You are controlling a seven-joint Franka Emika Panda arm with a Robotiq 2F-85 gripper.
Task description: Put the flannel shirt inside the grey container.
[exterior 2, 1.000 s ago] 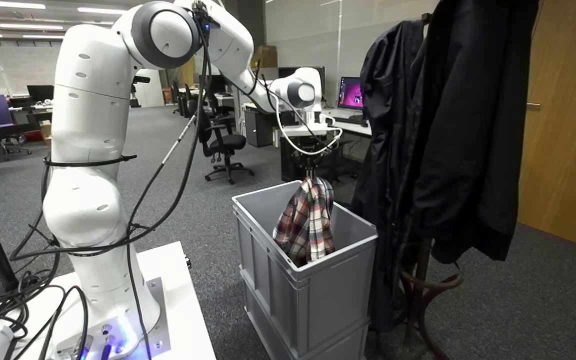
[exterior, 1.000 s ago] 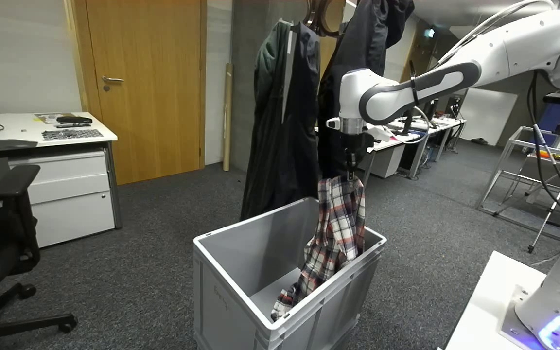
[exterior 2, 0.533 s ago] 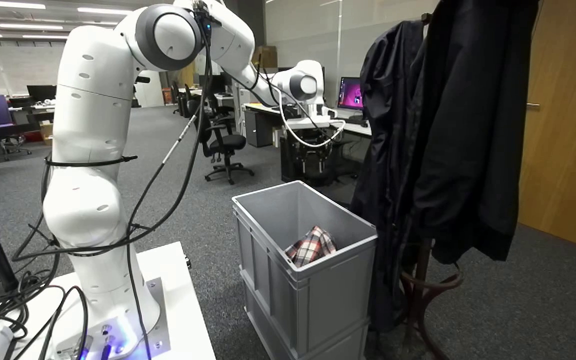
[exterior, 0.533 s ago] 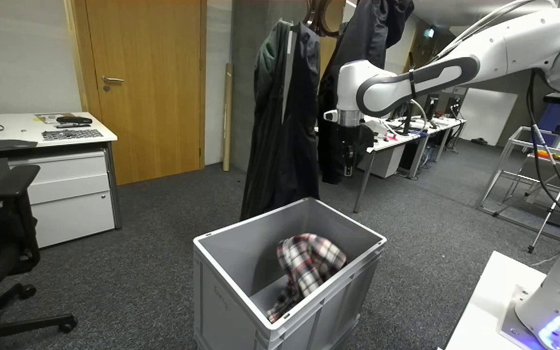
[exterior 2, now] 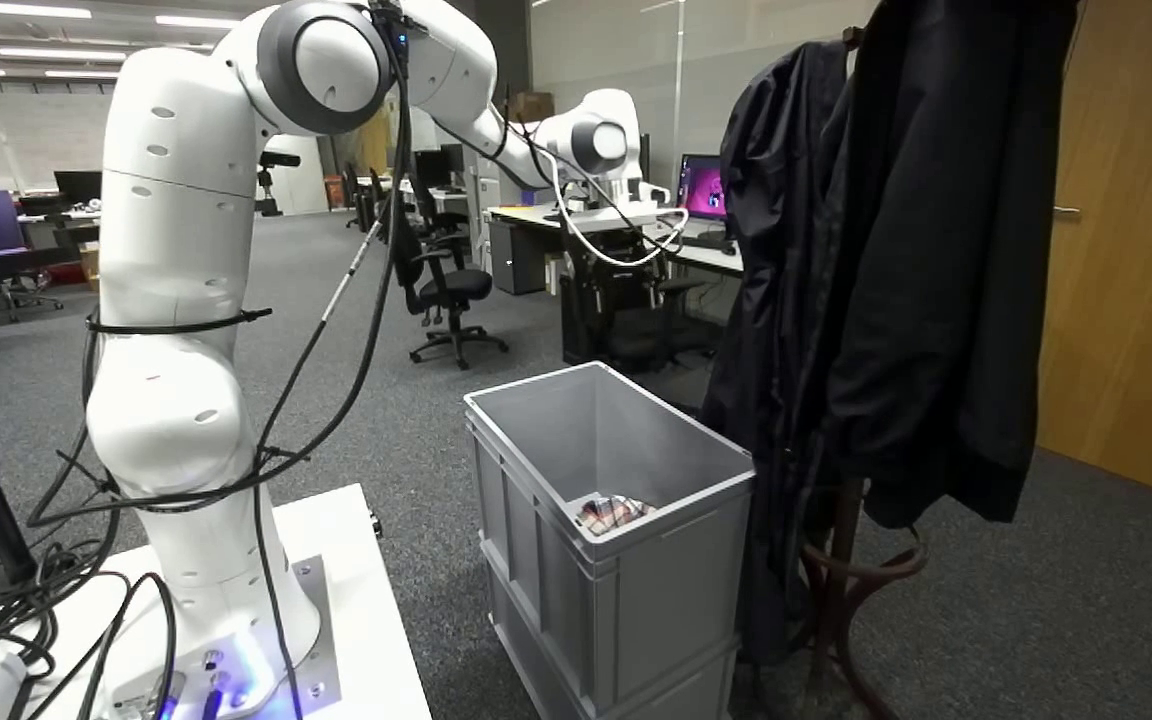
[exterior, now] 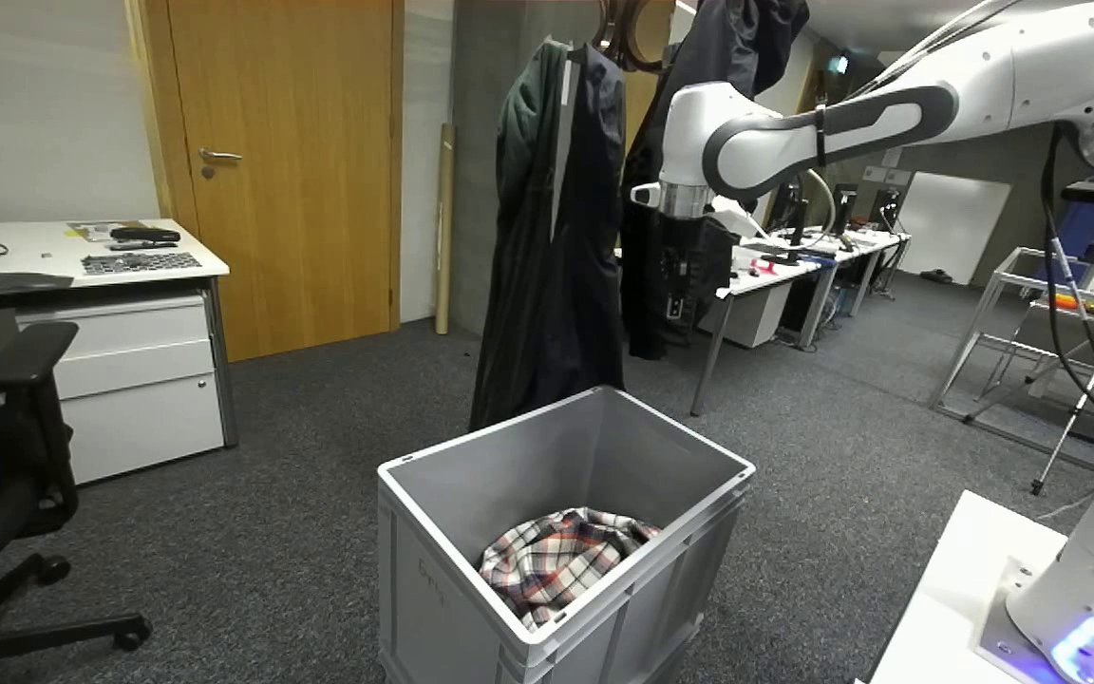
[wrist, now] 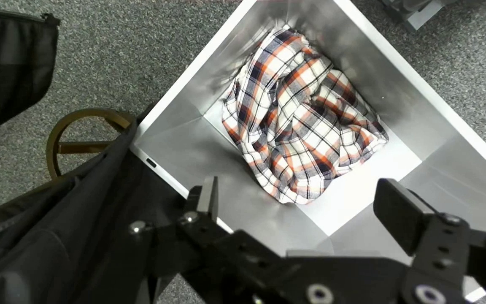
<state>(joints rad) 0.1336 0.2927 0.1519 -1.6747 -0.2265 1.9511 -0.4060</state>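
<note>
Higher than half a second ago, my arm (exterior: 894, 128) reaches above the grey container (exterior: 528, 475). Task looks done: in an exterior view the flannel shirt (exterior: 556, 562) lies wholly inside, toward the near end, flatter than before. My claw (wrist: 297, 192) hangs clear, spread apart, holding nothing; only withdrawing seems left.

Dark coats (exterior 2: 906, 290) hang beside the open-topped grey container (exterior 2: 671, 590).
</note>
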